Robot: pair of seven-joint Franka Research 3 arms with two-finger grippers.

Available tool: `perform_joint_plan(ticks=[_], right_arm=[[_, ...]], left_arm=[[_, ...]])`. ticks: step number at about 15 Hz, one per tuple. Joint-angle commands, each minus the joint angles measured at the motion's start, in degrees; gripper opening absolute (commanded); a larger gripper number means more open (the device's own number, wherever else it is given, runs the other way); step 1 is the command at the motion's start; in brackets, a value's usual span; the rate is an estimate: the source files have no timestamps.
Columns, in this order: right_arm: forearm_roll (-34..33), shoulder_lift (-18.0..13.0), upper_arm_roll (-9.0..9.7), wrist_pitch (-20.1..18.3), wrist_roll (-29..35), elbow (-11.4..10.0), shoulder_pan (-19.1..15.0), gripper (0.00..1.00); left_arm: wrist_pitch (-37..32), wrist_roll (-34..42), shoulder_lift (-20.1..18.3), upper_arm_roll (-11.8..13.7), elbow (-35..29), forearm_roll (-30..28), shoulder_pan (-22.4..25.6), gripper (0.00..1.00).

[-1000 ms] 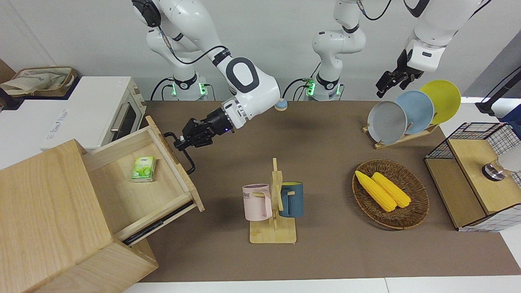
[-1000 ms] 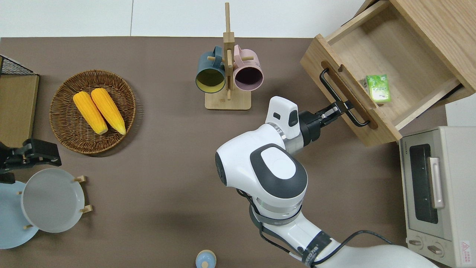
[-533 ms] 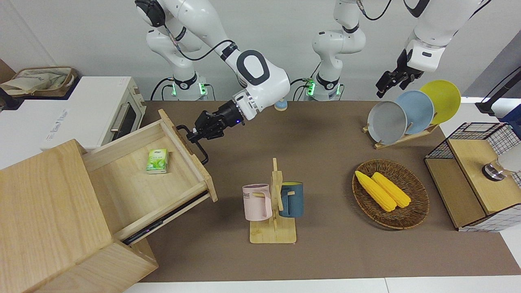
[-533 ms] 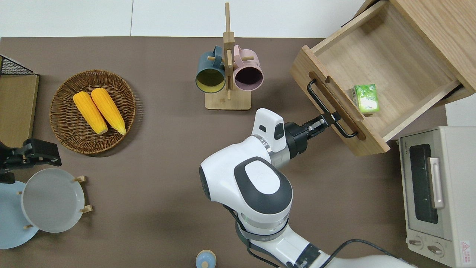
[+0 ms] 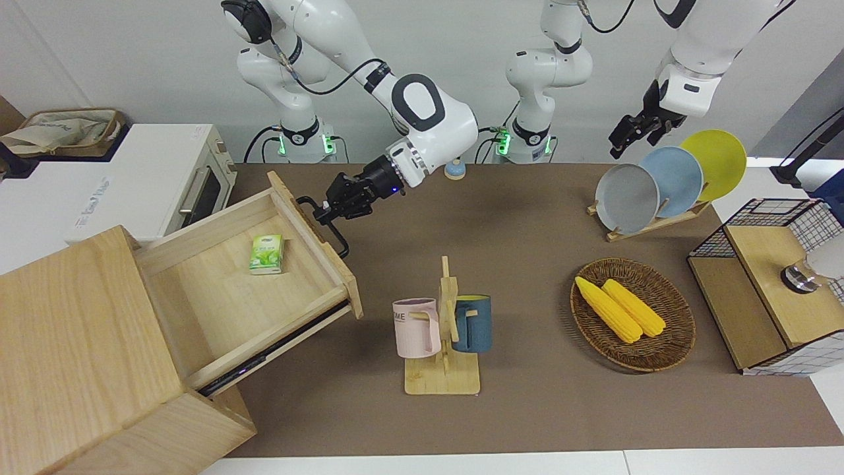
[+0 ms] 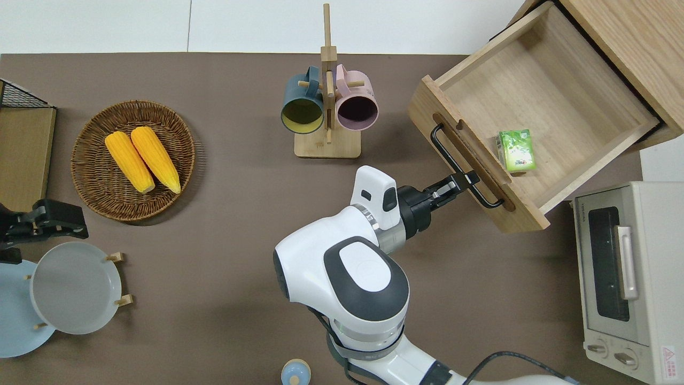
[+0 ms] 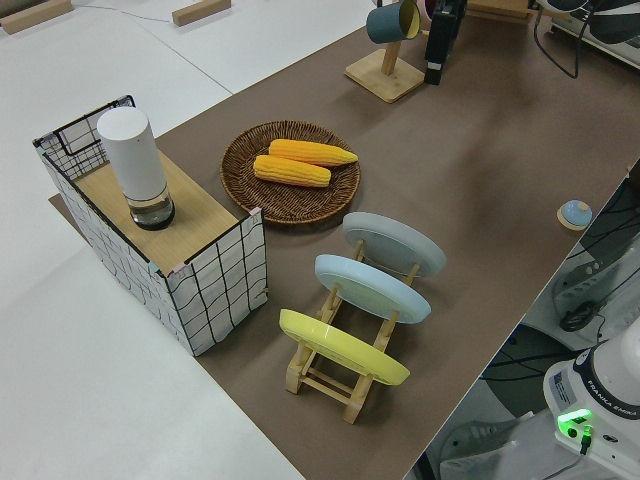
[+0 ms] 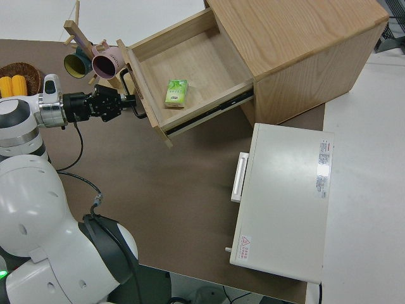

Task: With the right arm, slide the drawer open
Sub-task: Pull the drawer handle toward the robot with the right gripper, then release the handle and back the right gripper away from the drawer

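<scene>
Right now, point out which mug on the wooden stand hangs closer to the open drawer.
The pink mug: it hangs on the stand's side toward the drawer, while the dark blue mug hangs on the side toward the corn basket.

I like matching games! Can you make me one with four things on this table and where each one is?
Things:
1. green packet
2. corn cobs
3. pink mug
4. right hand

Places:
A. hanging on the wooden stand
B. in the open drawer
C. shut on the drawer's handle
D. in the woven basket

Pairs: 1-B, 2-D, 3-A, 4-C
</scene>
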Motion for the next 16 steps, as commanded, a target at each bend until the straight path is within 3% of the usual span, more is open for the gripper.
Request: perform_joint_plan(ticks=[1, 2, 3, 4, 5, 8, 16], right_arm=[[2.02, -0.13, 1.18, -2.89, 0.51, 1.12, 1.01, 0.035], [2.11, -0.13, 1.18, -2.89, 0.51, 1.73, 1.01, 0.118], [2.11, -0.13, 1.18, -2.89, 0.59, 1.82, 1.01, 0.272], [2.03, -0.04, 1.18, -2.80, 0.68, 1.82, 1.01, 0.508], [1.68, -0.04, 0.92, -2.54, 0.86, 1.91, 1.01, 0.666], [0.71, 0.04, 0.31, -2.01, 0.51, 2.26, 1.01, 0.974], [0.36, -0.04, 0.66, -3.07, 0.24, 2.26, 1.53, 0.985]], left_arm=[[-0.12, 0.47, -0.49, 0.29, 0.02, -0.21, -0.24, 0.99], [-0.12, 0.47, -0.49, 0.29, 0.02, -0.21, -0.24, 0.99], [-0.12, 0.47, -0.49, 0.29, 0.02, -0.21, -0.24, 0.99], [-0.12, 0.55, -0.49, 0.29, 0.02, -0.21, -0.24, 0.99], [-0.12, 0.55, -0.49, 0.29, 0.02, -0.21, -0.24, 0.99], [-0.12, 0.55, -0.49, 0.20, 0.02, -0.21, -0.24, 0.99], [-0.12, 0.64, -0.49, 0.29, 0.02, -0.21, -0.24, 0.99]])
